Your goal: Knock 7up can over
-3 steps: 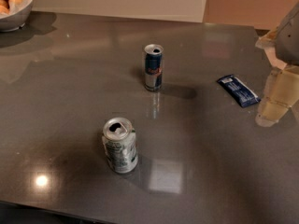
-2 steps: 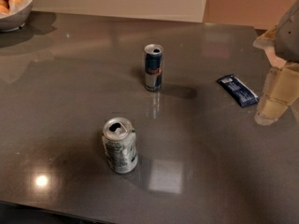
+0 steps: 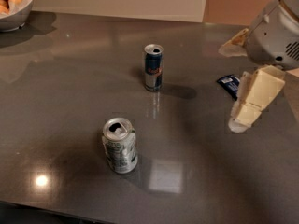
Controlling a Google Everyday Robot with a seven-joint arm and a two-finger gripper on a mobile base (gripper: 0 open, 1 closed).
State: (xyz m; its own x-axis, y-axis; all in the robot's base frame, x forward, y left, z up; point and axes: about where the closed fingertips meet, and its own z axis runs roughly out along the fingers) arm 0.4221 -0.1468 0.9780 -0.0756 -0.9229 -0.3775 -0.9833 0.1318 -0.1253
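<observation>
We saw the 7up can (image 3: 120,146) standing upright on the dark, glossy worktop (image 3: 60,92). Its silver top faced up, and the green print on its side was only faintly visible. Nothing touched it.

The gripper (image 3: 240,119) hung well apart from the 7up can, off to the can's right as the camera saw it and a little farther back. Its cream-coloured end pointed down toward the worktop. The gripper was open, and it held nothing that we could make out. The grey arm housing (image 3: 275,34) rose above it, farther right of the 7up can and at the edge of the view.

Behind the 7up can and slightly to its right, a taller, slimmer blue-and-silver can (image 3: 153,67) also stood upright, clearly apart from it. A blue packet (image 3: 228,84) lay flat far to the right of the 7up can and farther back, partly hidden behind the gripper. Far behind the 7up can to its left, a white bowl (image 3: 18,18) holding round orange-tan items sat at the corner of the worktop.
</observation>
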